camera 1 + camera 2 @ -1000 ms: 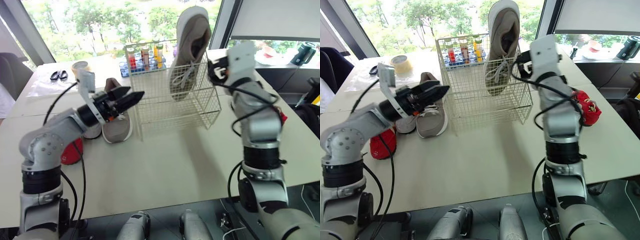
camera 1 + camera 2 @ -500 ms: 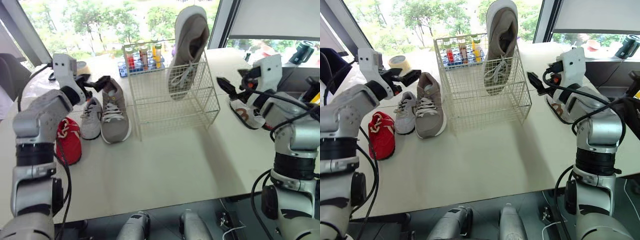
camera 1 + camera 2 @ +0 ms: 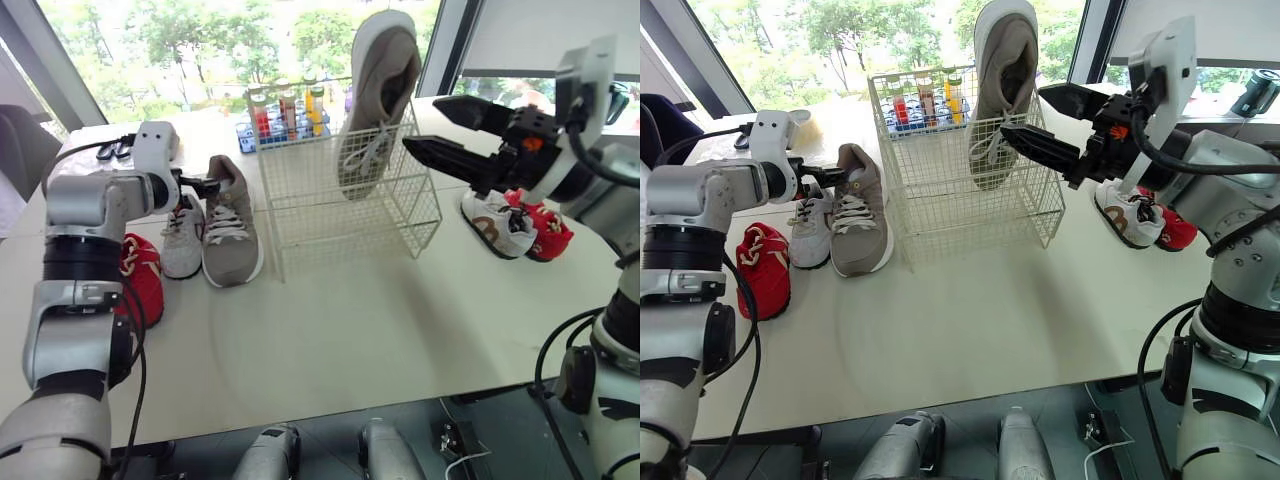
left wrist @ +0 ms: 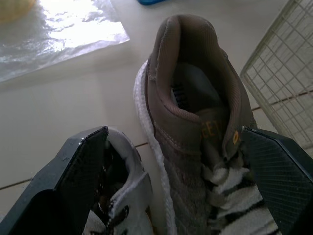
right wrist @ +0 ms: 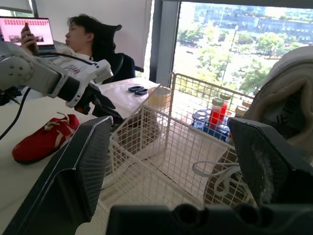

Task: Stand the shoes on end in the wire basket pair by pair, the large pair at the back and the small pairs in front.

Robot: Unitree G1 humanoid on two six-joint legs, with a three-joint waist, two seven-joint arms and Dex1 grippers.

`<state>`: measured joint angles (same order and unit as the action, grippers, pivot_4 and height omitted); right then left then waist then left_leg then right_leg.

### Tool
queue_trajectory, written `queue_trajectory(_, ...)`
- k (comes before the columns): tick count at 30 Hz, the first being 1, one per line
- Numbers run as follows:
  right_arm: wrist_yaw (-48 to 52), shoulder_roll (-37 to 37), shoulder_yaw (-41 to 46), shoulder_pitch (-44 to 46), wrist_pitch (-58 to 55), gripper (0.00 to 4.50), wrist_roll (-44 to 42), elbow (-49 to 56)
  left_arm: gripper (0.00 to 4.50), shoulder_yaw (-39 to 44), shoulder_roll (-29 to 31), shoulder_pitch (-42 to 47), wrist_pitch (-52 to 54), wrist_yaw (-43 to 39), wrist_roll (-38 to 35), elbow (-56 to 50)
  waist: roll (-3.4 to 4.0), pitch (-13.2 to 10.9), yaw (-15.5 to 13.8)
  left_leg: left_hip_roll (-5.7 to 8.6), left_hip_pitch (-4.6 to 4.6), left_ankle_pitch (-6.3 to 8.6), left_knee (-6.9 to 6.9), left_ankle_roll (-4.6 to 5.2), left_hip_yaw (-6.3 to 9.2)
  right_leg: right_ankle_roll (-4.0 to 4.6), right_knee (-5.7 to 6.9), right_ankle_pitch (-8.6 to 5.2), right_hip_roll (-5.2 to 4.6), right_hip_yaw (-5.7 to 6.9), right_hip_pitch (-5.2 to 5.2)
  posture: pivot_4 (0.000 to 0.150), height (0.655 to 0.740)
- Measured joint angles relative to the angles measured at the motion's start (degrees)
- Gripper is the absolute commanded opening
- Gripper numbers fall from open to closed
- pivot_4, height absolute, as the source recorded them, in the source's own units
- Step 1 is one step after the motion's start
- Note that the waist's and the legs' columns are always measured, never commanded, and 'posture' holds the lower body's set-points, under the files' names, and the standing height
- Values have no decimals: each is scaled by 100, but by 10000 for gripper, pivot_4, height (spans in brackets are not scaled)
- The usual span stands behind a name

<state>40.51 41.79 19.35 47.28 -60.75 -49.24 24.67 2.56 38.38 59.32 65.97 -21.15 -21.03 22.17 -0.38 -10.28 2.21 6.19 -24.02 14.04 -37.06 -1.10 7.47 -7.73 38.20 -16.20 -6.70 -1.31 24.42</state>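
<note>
Grey shoe [image 3: 378, 100] is standing upright, toe down, in wire basket [image 3: 340, 215]. Mate [image 3: 230, 230] is lying left of it, toe toward robot. Left gripper [image 3: 208, 184] is spreading open around its heel; right gripper [image 3: 425, 125] is hovering open near basket.

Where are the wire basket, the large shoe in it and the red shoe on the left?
wire basket [image 3: 310, 222], left eye view, front mesh wall.
large shoe [image 3: 385, 80], left eye view, inner lining.
red shoe [image 3: 762, 275], right eye view, upper.

Silver-grey rounded arm shells [image 3: 72, 335], black joint bands [image 3: 83, 258], looping black cables [image 3: 540, 360]; left end effector [image 3: 205, 184] and right end effector [image 3: 421, 124] carry black wedge-shaped fingers [image 3: 475, 108].
</note>
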Motion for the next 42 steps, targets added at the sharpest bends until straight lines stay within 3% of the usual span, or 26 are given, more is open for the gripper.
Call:
queue_trajectory(4,425,476,-170,-229,-10,40688,-454,542,45000,-25,-163,15,362,38,91,49,0,0,-37,1,-1,1,-5,1,0,0,-1,0,0,2,-2,1500,7400)
queue_trajectory(8,850,1016,-512,-856,241,40688,-372,968,45000,-25,-371,43,399,31,184,251,-4,-2,-131,1,-2,1,-9,2,-2,-5,0,3,0,2,-2,1500,7400)
queue_trajectory(22,603,1162,-600,-1179,623,40688,-340,1109,45000,-159,-938,551,-545,-162,705,1603,-7,-3,-198,6,-2,0,-13,0,-1,-12,-2,7,-7,5,-8,1500,7400)
queue_trajectory(25,487,1162,-618,-1201,623,41333,-350,1113,36472,-175,-1066,726,-924,-259,846,2082,-7,-3,-237,6,-2,0,-15,0,-2,-13,-1,9,-7,4,-8,1500,7400)
queue_trajectory(32,265,1162,-720,-1208,626,41333,-376,1133,5073,-42,-1183,973,-1427,-330,937,2899,-8,-3,-292,6,-2,1,-20,2,-1,-13,0,16,-5,6,-10,1500,7400)
queue_trajectory(39,178,1163,-728,-1299,663,41333,-370,1136,3796,603,-1112,1115,-1609,108,824,3089,-37,-21,-244,3,-18,-9,-20,-15,0,-13,0,17,-2,6,8,1500,7400)
queue_trajectory(42,145,1162,-755,-1316,678,41333,-339,1135,3796,1007,-928,1179,-1779,292,671,2487,-70,-40,-196,3,-48,-15,-24,-26,0,-12,0,18,-4,6,33,1500,7400)
